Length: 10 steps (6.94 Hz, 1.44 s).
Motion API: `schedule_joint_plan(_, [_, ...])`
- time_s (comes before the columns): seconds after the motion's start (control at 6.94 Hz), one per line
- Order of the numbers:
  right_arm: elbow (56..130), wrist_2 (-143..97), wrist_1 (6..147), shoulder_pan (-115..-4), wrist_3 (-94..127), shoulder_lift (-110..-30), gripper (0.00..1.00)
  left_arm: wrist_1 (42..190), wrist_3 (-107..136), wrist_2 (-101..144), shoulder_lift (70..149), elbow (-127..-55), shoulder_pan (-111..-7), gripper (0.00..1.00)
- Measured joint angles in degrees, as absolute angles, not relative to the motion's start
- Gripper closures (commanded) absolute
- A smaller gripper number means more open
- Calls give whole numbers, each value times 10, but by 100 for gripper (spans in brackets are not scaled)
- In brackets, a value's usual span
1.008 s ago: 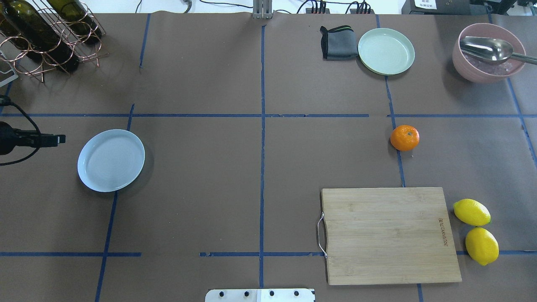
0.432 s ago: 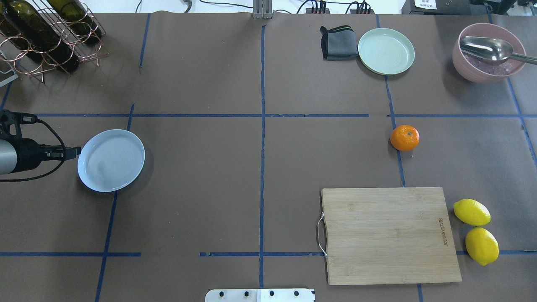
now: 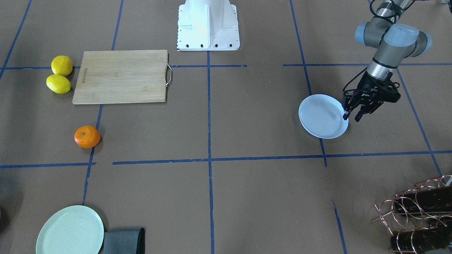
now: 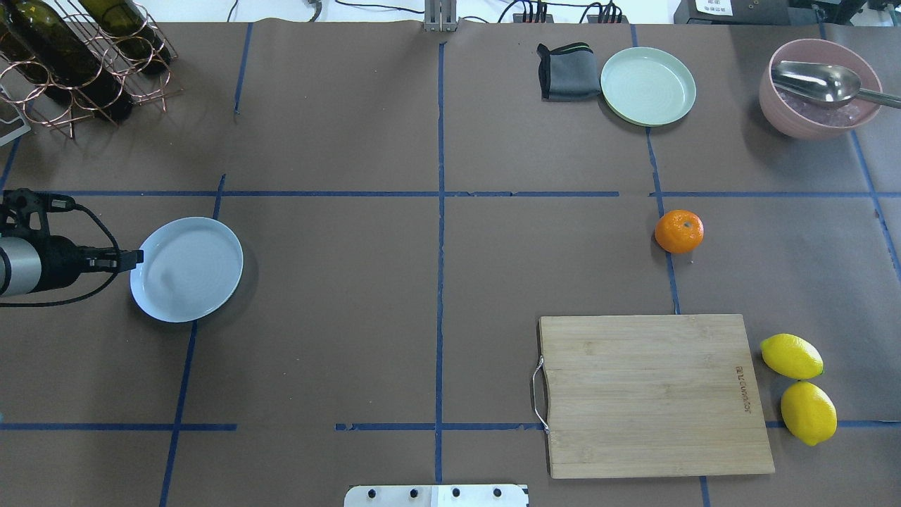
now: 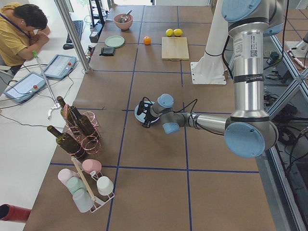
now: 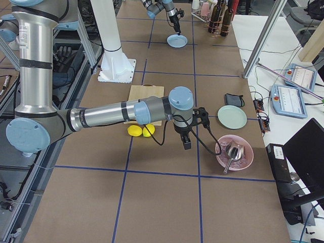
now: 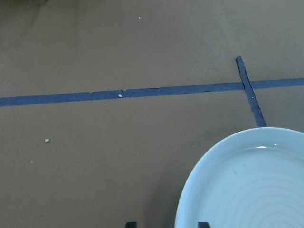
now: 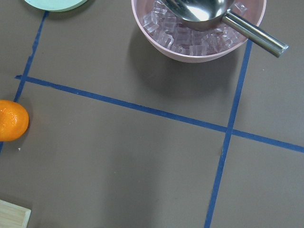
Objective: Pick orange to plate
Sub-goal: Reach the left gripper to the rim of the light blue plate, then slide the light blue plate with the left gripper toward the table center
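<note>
Bringing the left gripper [image 4: 135,260] closer since one second ago: then hanging clear of the pale bluish-white plate [image 4: 190,282], now reaching its rim on the side toward the table's left edge. Leaving all other things where they were.

Holding the jaws moderately open and gripping nothing. Straddling the plate's rim in the left wrist view, with one dark fingertip [image 7: 130,224] showing over bare table and the other over the plate's inside. Not possible to tell whether touching the rim or hovering just above it.

Leaving the orange [image 4: 679,232] on the table's right half, sitting on a blue tape line, well apart from the plate and from the left gripper, between the mint-green plate [image 4: 647,86] and the wooden cutting board [image 4: 654,394]. Showing it also at the left edge of the right wrist view, near the pink bowl [image 8: 204,58] of ice cubes with a metal scoop [image 8: 197,9].

Hanging the right gripper [image 6: 186,143] above the table near that bowl. Seeing it only from the side camera, wide open and holding nothing.
</note>
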<state>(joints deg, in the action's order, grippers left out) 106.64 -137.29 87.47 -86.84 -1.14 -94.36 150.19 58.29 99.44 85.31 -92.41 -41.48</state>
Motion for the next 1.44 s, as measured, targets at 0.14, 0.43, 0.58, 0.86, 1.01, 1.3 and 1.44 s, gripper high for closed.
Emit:
schedule_joint_plan(0.14, [1066, -1373, 875, -868, -11, -944, 0, 1502, 583, 994, 861, -915, -413, 100])
schedule_joint_plan(0.43, [1066, -1373, 875, -868, -11, -946, 0, 1502, 582, 994, 865, -911, -410, 100])
schedule_joint_plan(0.58, [1066, -1373, 875, -868, -10, -946, 0, 1502, 579, 994, 866, -913, -410, 100])
schedule_joint_plan(0.86, [1066, -1373, 875, -868, -10, -947, 0, 1502, 575, 1003, 867, -933, -410, 100])
schedule_joint_plan(1.01, [1066, -1372, 875, -868, -10, -947, 0, 1501, 574, 1017, 874, -952, -411, 100])
schedule_joint_plan(1.3, [1066, -1373, 875, -868, -10, -947, 0, 1482, 576, 1032, 952, -968, -412, 100])
schedule_joint_plan(1.44, [1066, -1373, 875, -868, -10, -947, 0, 1415, 579, 1032, 1026, -965, -411, 100])
